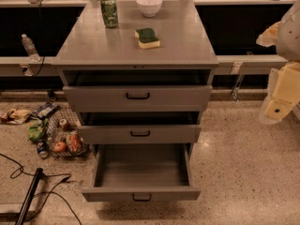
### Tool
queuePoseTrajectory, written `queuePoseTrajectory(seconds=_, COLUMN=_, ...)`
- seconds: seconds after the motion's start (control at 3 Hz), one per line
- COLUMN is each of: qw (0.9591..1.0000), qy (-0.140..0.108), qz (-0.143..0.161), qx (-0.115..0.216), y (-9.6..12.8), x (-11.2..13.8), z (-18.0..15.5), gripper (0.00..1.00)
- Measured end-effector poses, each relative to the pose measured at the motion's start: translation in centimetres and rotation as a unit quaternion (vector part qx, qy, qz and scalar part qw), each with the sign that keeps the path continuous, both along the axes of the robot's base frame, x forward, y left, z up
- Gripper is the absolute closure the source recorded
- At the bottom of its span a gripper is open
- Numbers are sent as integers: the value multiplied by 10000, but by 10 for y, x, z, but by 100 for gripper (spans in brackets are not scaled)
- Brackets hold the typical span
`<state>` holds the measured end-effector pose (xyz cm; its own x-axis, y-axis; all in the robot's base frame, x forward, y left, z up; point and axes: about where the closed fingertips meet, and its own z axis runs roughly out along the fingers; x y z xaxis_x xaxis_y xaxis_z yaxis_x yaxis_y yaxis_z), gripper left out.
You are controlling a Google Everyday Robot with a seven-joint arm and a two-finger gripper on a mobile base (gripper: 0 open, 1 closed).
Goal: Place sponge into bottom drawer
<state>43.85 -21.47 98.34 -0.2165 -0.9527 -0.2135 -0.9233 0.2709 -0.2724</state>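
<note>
The sponge, yellow foam with a dark green top, lies on the grey cabinet top, right of centre and free of any grip. The bottom drawer is pulled far out and its inside looks empty. My gripper hangs at the right edge of the camera view, well to the right of the cabinet higher than its top. It is far from the sponge and nothing shows in it.
A green soda can and a white bowl stand at the back of the cabinet top. The top drawer and middle drawer are partly open. A wire basket of snacks, a water bottle, cables and a black pole are on the left.
</note>
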Motion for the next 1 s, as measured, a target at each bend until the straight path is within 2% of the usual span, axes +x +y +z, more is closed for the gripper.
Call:
queuePoseTrajectory(seconds=0.33, qw=10000, qy=-1, qz=0, qx=0, y=0, x=0, z=0, gripper=0)
queuePoseTrajectory(seconds=0.67, qw=9997, qy=-116, qz=-24, qx=213, y=2, x=9, z=0, gripper=0)
queuePoseTrajectory(seconds=1.0, qw=9908, qy=-625, qz=-83, qx=1200, y=-9, x=54, z=-7, gripper=0)
